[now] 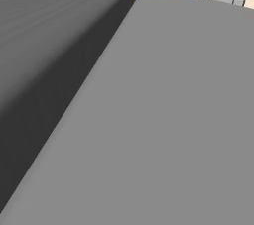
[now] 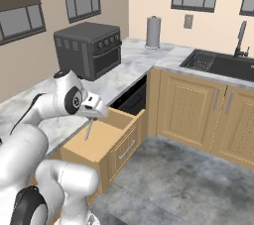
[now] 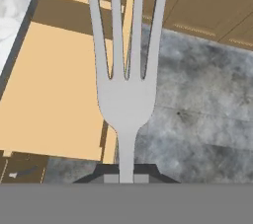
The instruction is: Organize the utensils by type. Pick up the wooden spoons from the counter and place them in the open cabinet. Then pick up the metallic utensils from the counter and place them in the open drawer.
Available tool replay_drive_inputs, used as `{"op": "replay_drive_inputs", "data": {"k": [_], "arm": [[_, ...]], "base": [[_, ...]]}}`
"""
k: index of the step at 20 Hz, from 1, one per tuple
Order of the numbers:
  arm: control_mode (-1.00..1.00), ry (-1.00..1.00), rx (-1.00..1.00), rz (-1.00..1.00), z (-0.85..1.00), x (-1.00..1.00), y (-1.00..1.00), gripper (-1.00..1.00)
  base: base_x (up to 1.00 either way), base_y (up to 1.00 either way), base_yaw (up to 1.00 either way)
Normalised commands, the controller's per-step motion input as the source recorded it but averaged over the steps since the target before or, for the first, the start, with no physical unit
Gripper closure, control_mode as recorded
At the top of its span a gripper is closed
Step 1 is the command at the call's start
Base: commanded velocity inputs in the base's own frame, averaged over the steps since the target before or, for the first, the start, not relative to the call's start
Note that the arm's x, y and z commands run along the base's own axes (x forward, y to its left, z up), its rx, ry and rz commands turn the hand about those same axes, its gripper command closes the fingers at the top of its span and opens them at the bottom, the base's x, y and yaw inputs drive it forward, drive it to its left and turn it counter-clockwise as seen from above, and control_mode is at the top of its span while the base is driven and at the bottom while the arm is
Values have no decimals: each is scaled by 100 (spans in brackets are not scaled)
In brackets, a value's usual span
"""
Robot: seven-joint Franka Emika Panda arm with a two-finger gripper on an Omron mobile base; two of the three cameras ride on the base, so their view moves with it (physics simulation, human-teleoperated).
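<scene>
One utensil in play: a slim silver-grey fork [image 3: 126, 94], its handle pinched in the hand [image 3: 126, 176], which is closed on it.
Where the fork is: in the right base view it hangs from the hand [image 2: 90, 118] just over the open drawer [image 2: 101, 140], near the drawer's inner side by the marbled surface [image 2: 124, 68].
Long axis: runs straight out from the fingers, tines leading, pointing down in the right base view.
Drawer from the hand: in the hand view the plain tan drawer floor [image 3: 49, 104] lies left of the tines, the grey floor [image 3: 207, 104] to their right; I judge the release needs a small shift over the tan.
Writing: none legible anywhere.
</scene>
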Motion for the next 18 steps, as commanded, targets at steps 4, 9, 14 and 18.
{"op": "replay_drive_inputs", "data": {"k": [4, 9, 14, 18], "arm": [[-100, 2, 0, 0, -59, 40, 0, 100], [-100, 2, 5, -1, -57, 36, -3, 100], [-100, 0, 7, -3, -66, 26, -9, 100], [-100, 2, 1, -2, -47, 33, 0, 100]], "base": [[0, 0, 0], [0, 0, 0], [0, 0, 0], [0, 0, 0]]}}
